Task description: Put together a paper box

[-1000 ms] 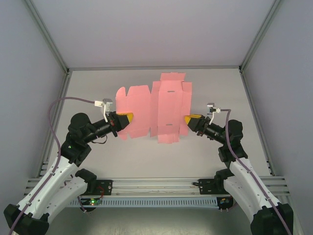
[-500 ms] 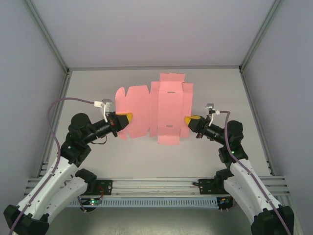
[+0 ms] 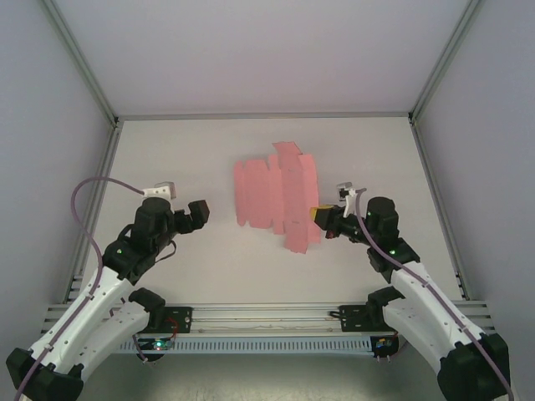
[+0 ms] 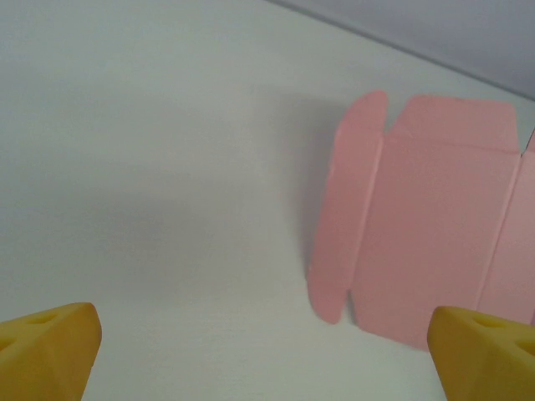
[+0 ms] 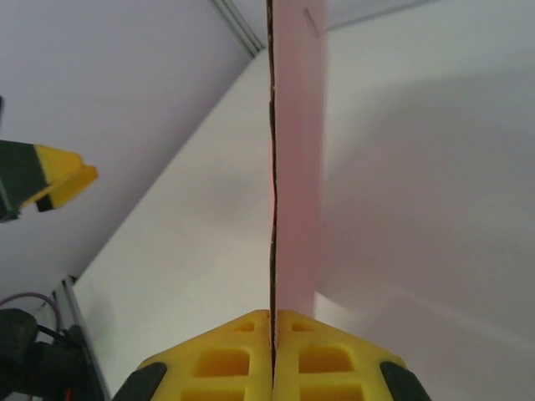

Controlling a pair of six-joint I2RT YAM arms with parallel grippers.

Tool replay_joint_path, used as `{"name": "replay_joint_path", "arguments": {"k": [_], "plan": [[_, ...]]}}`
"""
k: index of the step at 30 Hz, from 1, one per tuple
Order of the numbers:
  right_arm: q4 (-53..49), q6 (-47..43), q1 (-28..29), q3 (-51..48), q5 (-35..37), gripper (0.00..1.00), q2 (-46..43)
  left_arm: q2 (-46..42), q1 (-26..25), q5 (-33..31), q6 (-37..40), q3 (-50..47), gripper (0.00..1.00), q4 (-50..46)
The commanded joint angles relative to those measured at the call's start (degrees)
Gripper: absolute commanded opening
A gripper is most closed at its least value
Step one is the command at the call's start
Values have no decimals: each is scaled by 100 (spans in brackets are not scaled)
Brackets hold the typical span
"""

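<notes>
Right gripper point(image 3: 316, 215) is clamped on the right edge of the paper box point(image 3: 272, 196). The flat sheet runs leftward from it, possibly tilted up. Left gripper point(image 3: 201, 212) is wide open and empty, with the sheet ahead to its right, apart. The right arm is nearer.

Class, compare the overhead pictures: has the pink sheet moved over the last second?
Yes. The pink sheet has drawn rightward, away from the table's left rail.

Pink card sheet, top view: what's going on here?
Two arms are working on a paper box that is not yet folded, just a die-cut sheet with flaps. The right hand is shut on the sheet's right edge, and its wrist view sees the card edge-on. The left hand is open, apart from the sheet, off to its left.
</notes>
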Motion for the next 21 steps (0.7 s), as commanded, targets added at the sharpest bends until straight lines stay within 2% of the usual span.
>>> {"name": "replay_joint_path", "arguments": {"k": [1, 5, 10, 13, 16, 21], "plan": [[-99, -339, 138, 108, 174, 0, 138, -35, -68, 112, 56, -126, 100, 0], [-491, -876, 259, 414, 204, 0, 353, 36, -72, 729, 237, -188, 100, 491], [-1173, -2133, 616, 1058, 506, 0, 902, 232, -71, 738, 320, -47, 100, 434], [-1472, -2956, 905, 1463, 1312, 0, 1269, 325, -67, 808, 383, 50, 100, 423], [-1900, -4150, 1164, 1922, 2160, 0, 1590, 385, -71, 813, 436, 134, 100, 389], [-2840, -6347, 1500, 2701, 2824, 0, 2287, 465, -71, 1037, 513, 188, 100, 378]]}}
